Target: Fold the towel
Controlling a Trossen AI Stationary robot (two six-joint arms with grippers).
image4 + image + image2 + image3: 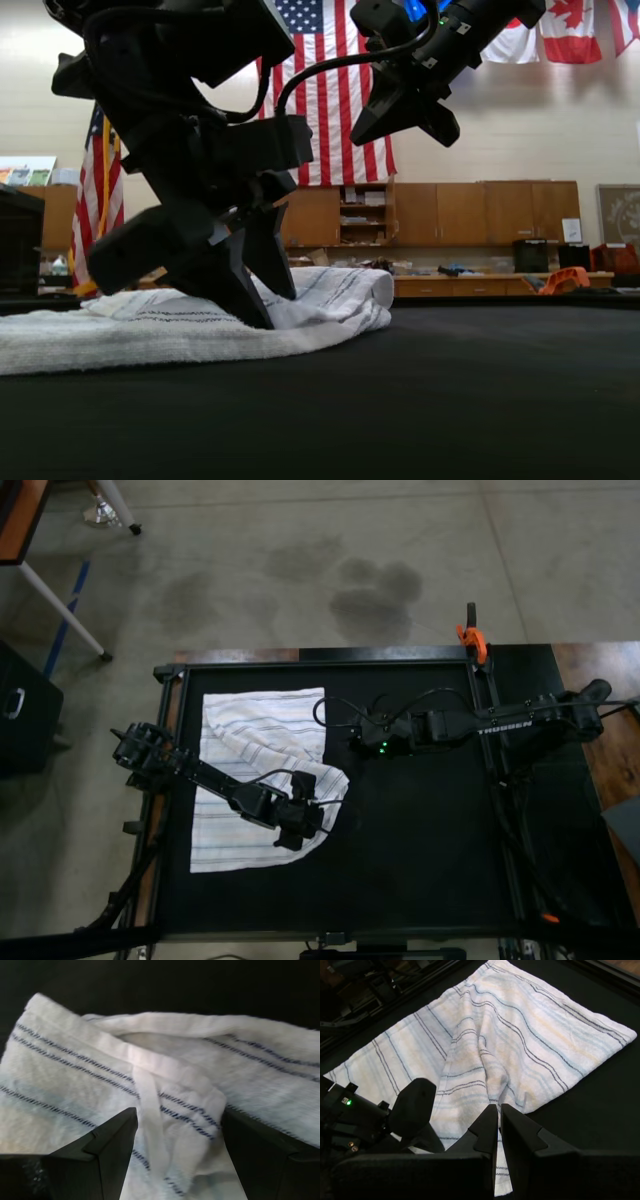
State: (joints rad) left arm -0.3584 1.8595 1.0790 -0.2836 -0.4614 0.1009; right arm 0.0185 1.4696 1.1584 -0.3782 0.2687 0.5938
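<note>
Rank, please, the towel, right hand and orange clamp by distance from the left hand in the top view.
1. towel, beneath the left hand.
2. right hand, beside the towel's right edge.
3. orange clamp, farthest, toward the view's upper right.

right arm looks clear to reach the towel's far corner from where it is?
Probably yes. The right gripper hangs raised beside the towel, and nothing lies between it and that corner; the left gripper works the other end.
</note>
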